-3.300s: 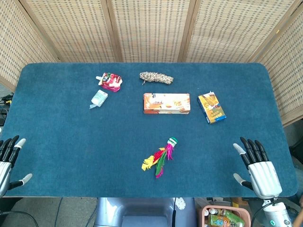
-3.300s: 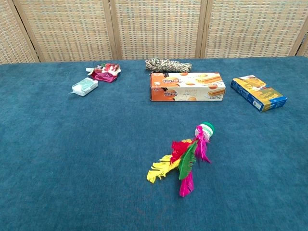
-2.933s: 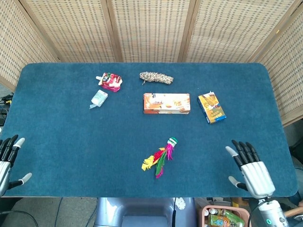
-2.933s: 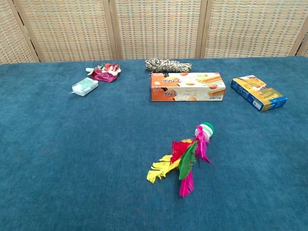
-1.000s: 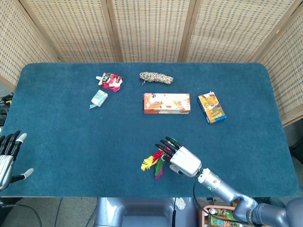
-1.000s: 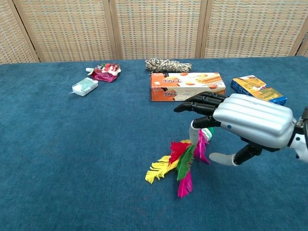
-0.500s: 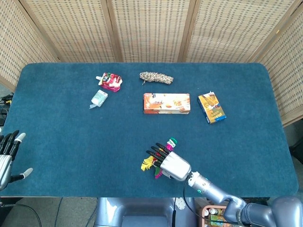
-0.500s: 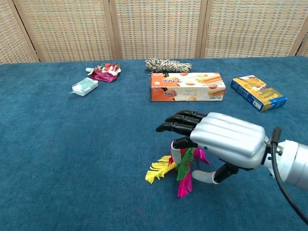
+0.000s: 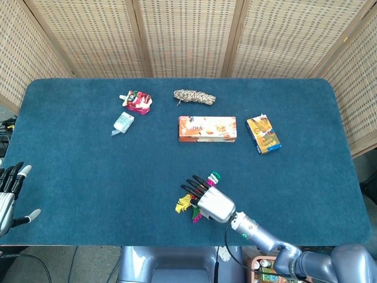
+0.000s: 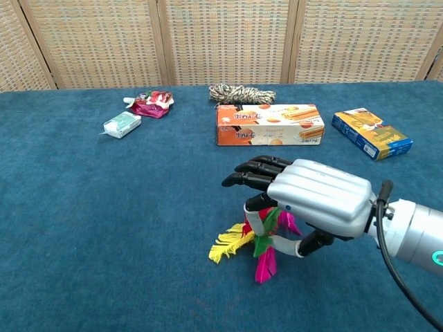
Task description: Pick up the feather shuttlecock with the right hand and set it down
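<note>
The feather shuttlecock [image 9: 182, 204] lies on the blue table [image 9: 88, 177] near the front middle. Its yellow, green and pink feathers [image 10: 230, 245] fan out to the left, and its green-white base peeks out behind the hand. My right hand [image 9: 210, 201] hovers right over it, with the fingers [image 10: 250, 173] stretched forward above the feathers. The thumb [image 10: 271, 240] curls in low against the feather stems. One finger closes on them. Much of the shuttlecock is hidden under the palm [image 10: 315, 197]. My left hand [image 9: 8, 197] stays spread beyond the table's front left corner.
An orange biscuit box [image 9: 207, 128] lies beyond the shuttlecock, with a blue box [image 9: 263, 134] to its right. Farther back are a rope bundle [image 9: 194, 96], a red pouch [image 9: 137, 101] and a small white packet [image 9: 123, 122]. Wicker screens stand behind the table.
My right hand swung in from the table's front right corner to above the shuttlecock, then shifted slightly left while the thumb curled in under the feathers. The left hand barely moved.
</note>
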Tool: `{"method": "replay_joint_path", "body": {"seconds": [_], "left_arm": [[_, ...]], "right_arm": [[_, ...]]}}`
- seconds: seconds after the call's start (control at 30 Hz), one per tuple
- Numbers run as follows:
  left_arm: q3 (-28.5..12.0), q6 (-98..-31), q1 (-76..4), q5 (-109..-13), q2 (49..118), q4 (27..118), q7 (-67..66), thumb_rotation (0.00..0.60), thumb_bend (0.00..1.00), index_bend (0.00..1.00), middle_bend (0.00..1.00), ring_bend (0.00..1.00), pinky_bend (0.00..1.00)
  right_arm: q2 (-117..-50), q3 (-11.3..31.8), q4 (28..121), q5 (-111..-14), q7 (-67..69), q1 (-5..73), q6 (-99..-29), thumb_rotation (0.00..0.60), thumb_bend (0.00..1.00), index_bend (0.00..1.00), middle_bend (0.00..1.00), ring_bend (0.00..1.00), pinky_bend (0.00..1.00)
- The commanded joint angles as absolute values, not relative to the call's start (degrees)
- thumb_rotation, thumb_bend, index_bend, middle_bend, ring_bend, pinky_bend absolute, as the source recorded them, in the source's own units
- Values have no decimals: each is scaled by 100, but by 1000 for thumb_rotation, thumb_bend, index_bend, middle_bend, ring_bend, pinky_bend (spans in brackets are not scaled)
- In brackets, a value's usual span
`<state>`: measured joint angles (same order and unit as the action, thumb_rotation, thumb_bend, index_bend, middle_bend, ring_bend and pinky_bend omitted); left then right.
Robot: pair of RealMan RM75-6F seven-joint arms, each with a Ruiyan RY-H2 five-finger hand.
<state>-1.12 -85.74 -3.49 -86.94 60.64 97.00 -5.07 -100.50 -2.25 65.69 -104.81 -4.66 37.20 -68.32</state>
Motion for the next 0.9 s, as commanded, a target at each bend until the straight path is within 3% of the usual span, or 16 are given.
{"method": "replay_joint_path", "body": {"seconds": [0.03, 0.6, 0.9], "left_arm": [[-108, -8570, -351, -8695, 6064, 9701, -507, 600, 0, 0, 0, 0, 0], [-121, -8566, -358, -8676, 6025, 9708, -426, 600, 0, 0, 0, 0, 0], [-114, -8565, -360, -8689, 6000, 9720, -387, 600, 0, 0, 0, 0, 0]], "right_arm": [[-10076, -229, 6540, -10461, -463, 3738, -6818, 600, 429, 531, 95, 0, 0], [-10245, -148, 6468, -10336, -396, 3834, -6901, 600, 442, 647, 137, 0, 0], [-10024, 227, 7253, -9937, 155, 3891, -6995, 600, 445, 659, 140, 0, 0]]}}
